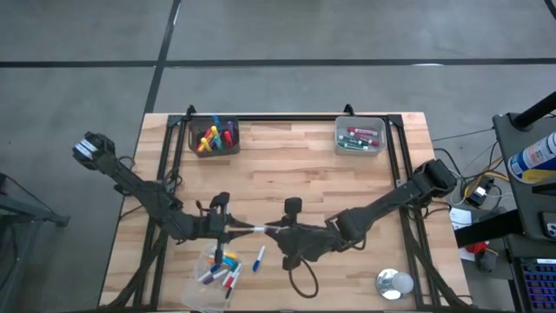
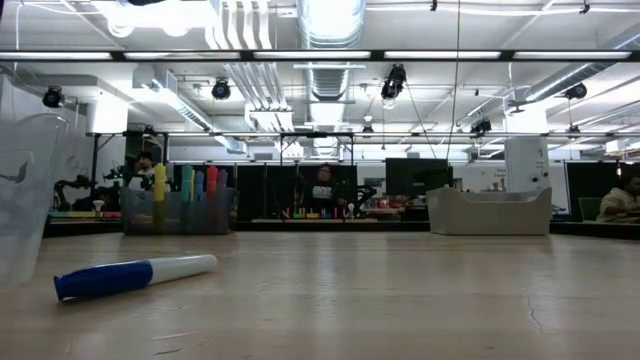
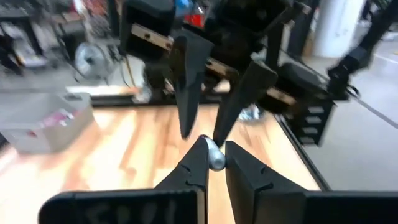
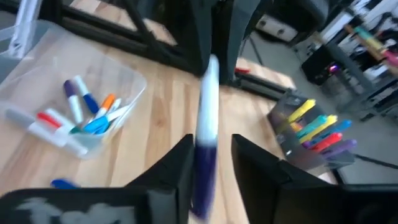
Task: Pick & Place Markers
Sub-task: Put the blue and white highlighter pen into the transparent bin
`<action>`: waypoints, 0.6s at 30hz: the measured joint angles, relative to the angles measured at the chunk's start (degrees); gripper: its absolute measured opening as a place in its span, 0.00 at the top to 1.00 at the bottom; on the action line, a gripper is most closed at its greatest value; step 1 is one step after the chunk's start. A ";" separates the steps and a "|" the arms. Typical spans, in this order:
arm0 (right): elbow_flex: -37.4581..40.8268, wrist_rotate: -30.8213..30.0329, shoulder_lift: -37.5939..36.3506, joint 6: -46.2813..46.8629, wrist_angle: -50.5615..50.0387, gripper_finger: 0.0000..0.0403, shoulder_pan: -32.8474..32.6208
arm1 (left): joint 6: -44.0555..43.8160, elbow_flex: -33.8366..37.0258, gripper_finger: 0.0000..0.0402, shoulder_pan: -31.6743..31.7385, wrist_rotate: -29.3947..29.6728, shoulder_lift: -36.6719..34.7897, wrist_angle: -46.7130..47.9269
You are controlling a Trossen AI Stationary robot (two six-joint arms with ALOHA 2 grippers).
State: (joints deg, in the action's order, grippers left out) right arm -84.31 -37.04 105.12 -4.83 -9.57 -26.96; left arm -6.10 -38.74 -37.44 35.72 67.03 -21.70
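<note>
**High view.** A pale wooden counter (image 1: 304, 183) stands on a grey concrete floor. Taking the counter as a clock face, a dark bin (image 1: 214, 136) of upright markers (image 1: 211, 139) in mixed colours sits at 11 o'clock. A grey bin (image 1: 359, 136) with red and green markers lying in it sits at 1 o'clock. A clear tray (image 1: 201, 261) holding several more markers is at 7 o'clock, and a round silvery object (image 1: 393, 283) is at 5 o'clock. A blue-capped marker (image 1: 259, 258) lies loose on the wood just beside the tray, at its 3 o'clock side. Both arms reach in to meet just below centre. The left fingers (image 1: 236, 228) and the right fingers (image 1: 274, 231) face each other, with a white marker (image 1: 259, 229) bridging them above the counter.

**Low view.** Beyond the counter lies an open workshop with ceiling ducts and a seated person (image 2: 322, 190). The blue-capped marker (image 2: 135, 276) lies flat in the foreground and the tray wall (image 2: 25, 200) rises at 9 o'clock. The two bins (image 2: 180, 205) (image 2: 490, 212) stand at the far edge. Neither arm appears.

**Left wrist view.** The left fingers (image 3: 198, 167) are clenched on the rounded end of the white marker (image 3: 215, 158). The right fingers (image 3: 186, 81) point in from opposite.

**Right wrist view.** The white marker (image 4: 208, 106), dark-capped at the near end, stands between the right fingers (image 4: 177, 165). They are released, with a gap showing on one side. The tray (image 4: 134, 78) and the dark bin (image 4: 292, 134) lie beyond.
</note>
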 joint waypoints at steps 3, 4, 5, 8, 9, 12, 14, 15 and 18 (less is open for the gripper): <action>0.11 1.14 0.00 1.69 -1.74 0.67 -0.22 | -6.38 -1.63 0.94 -0.25 -2.62 -3.05 9.59; 0.15 1.22 0.00 2.05 -2.29 0.65 -0.24 | -9.37 -2.42 0.94 -0.29 -3.88 -4.25 13.88; 0.20 1.23 0.00 2.44 -2.92 0.63 -0.20 | -12.73 -3.26 0.94 -0.33 -6.13 -5.51 18.86; 0.40 1.23 0.01 3.64 -3.98 0.58 -0.09 | -23.03 -5.44 0.93 -0.31 -16.74 -8.35 30.03; 0.50 1.23 0.01 3.89 -3.95 0.57 -0.09 | -26.44 -5.62 0.93 -0.32 -20.94 -9.10 31.95; 0.87 1.27 0.00 3.92 -3.88 0.55 -0.05 | -38.38 -5.23 0.92 -0.40 -34.40 -10.12 33.93; 0.98 1.34 0.02 3.86 -3.90 0.54 0.17 | -45.84 -4.19 0.92 -0.81 -41.43 -9.87 34.19; 0.98 1.34 0.02 3.86 -3.87 0.54 0.31 | -48.82 -3.66 0.91 -1.15 -43.20 -9.47 34.45; 0.98 1.30 0.02 3.86 -3.67 0.54 0.58 | -55.96 -1.50 0.91 -1.68 -44.85 -7.92 36.83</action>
State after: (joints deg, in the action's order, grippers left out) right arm -83.33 -35.74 105.14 -0.97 -13.25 -26.38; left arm -62.05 -40.24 -39.12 -9.13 59.11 15.14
